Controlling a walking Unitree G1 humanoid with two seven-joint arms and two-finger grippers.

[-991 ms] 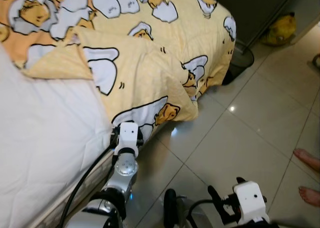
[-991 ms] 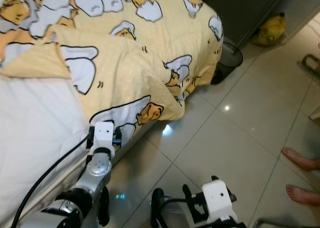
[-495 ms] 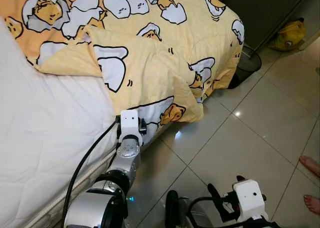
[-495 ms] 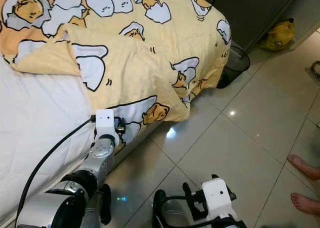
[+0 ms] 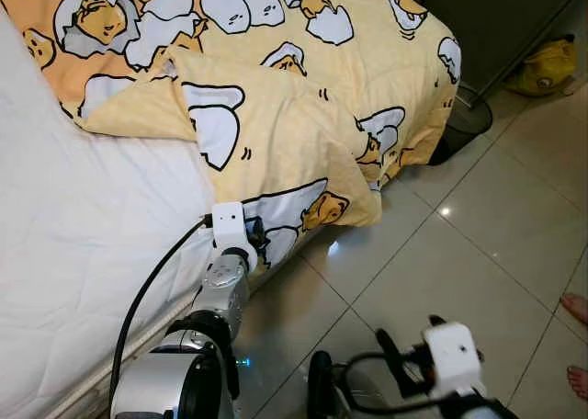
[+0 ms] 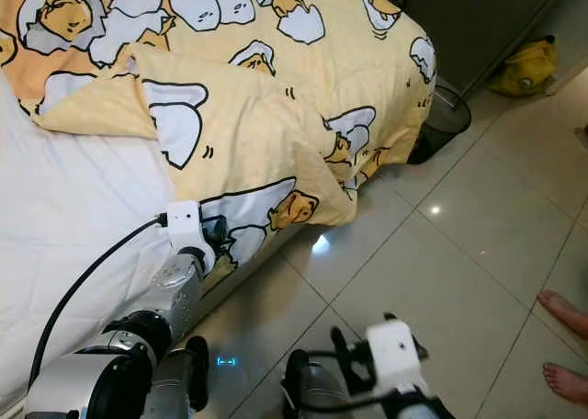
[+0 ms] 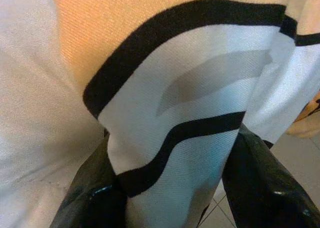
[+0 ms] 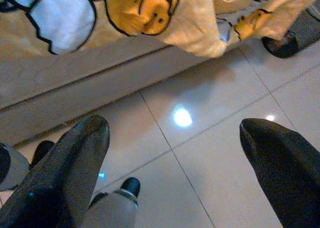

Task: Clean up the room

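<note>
Left eye view: over the last second the whole picture has shifted, so the camera moved, while the left gripper (image 7: 170,188) keeps its jaws open around the hanging corner of the yellow duvet (image 5: 294,134) at the bed's (image 5: 83,254) near edge; the bed-making pull looks about to begin. The right gripper (image 8: 175,153) hangs over the floor tiles (image 5: 459,263), jaws spread. No readable writing or brand shows.

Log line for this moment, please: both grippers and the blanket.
left gripper: open around blanket edge at bedside | right gripper: open, idle over floor tiles | blanket: partly folded back on bed
</note>
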